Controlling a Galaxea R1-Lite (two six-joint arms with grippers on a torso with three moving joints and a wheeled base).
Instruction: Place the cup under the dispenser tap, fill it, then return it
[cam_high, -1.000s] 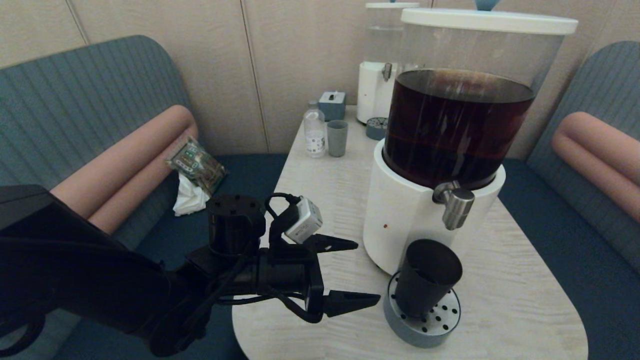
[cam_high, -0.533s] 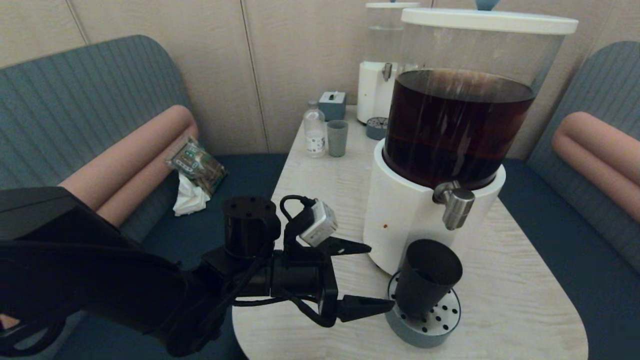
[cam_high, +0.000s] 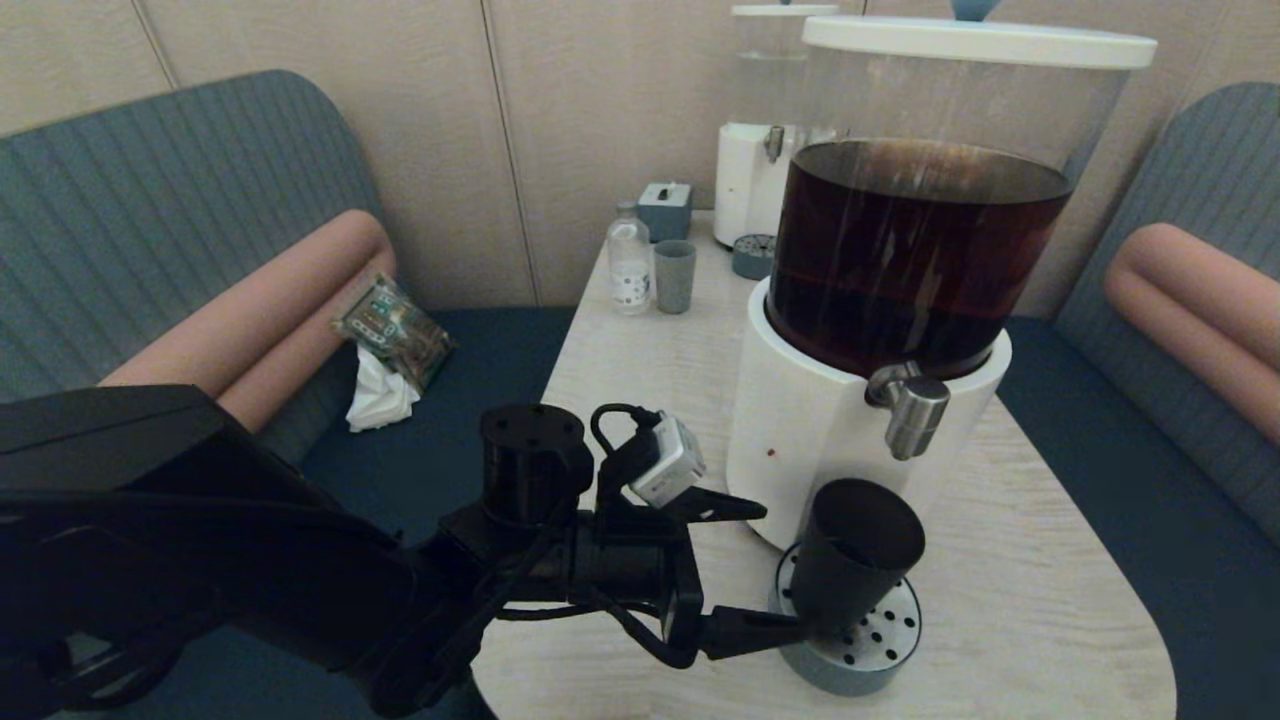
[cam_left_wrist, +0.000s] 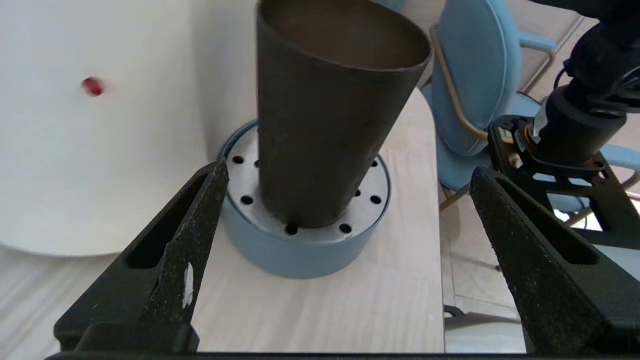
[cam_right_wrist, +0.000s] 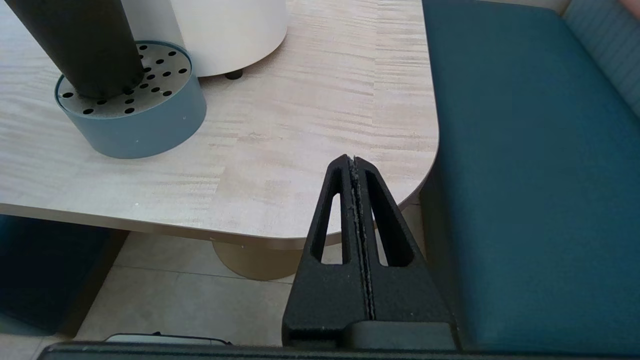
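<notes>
The matte black cup (cam_high: 855, 560) stands on the round perforated grey-blue drip tray (cam_high: 862, 662), just below the brushed-steel dispenser tap (cam_high: 912, 415) of the white-based dispenser (cam_high: 800, 440) with its dark brown tank. My left gripper (cam_high: 783, 572) is open at the cup's left side, its fingertips level with the cup's lower half. In the left wrist view the cup (cam_left_wrist: 325, 125) sits in the gap ahead of the left gripper (cam_left_wrist: 347, 170), and neither finger touches it. My right gripper (cam_right_wrist: 352, 159) is shut on nothing, low off the table's near right corner, and out of the head view.
At the far end of the table (cam_high: 1020, 600) stand a pale grey-blue tumbler (cam_high: 675, 277), a small bottle (cam_high: 630, 260), a grey box (cam_high: 664, 210) and a clear-tank dispenser (cam_high: 762, 130). A packet (cam_high: 392, 330) lies on the left bench. Blue bench seats flank the table.
My left arm has moved right towards the cup, still open; its fingertips now reach the cup's left side. The cup and dispenser have not moved.
</notes>
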